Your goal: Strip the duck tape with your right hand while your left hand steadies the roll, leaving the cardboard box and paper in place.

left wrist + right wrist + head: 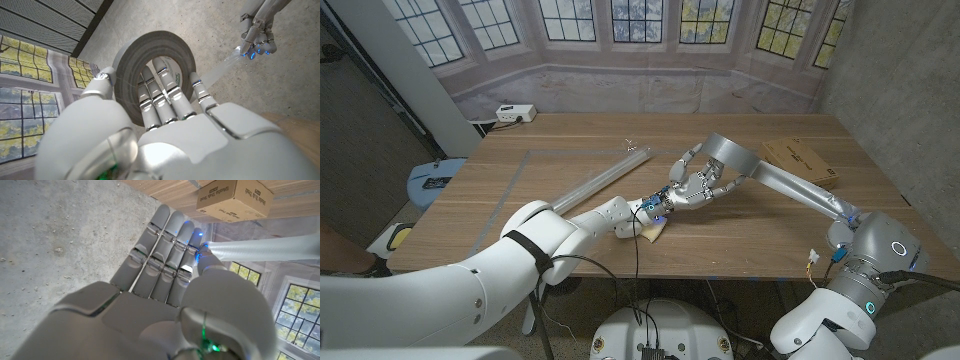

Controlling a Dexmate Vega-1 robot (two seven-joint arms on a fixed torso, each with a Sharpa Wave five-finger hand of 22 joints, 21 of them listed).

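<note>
In the left wrist view my left hand (pixel 165 130) holds the grey duck tape roll (pixel 150 40), fingers pushed through its core and thumb on the outside. A pale strip of tape (pixel 220 70) runs from the roll to my right hand (pixel 257 32), which pinches its end. The right wrist view shows the same strip (pixel 265 250) pinched at the fingertips of my right hand (pixel 170 280). In the head view the right hand is at the right front edge of the table and the left hand (pixel 638 212) is at mid-table, above a beige paper (pixel 657 231). The cardboard box (pixel 802 160) lies at the back right.
A long silvery rod or tube (pixel 600 182) lies slanted across the table left of the hands. A white power strip (pixel 515 113) sits at the back left corner. The cardboard box (pixel 235 200) is beyond the right hand's fingertips.
</note>
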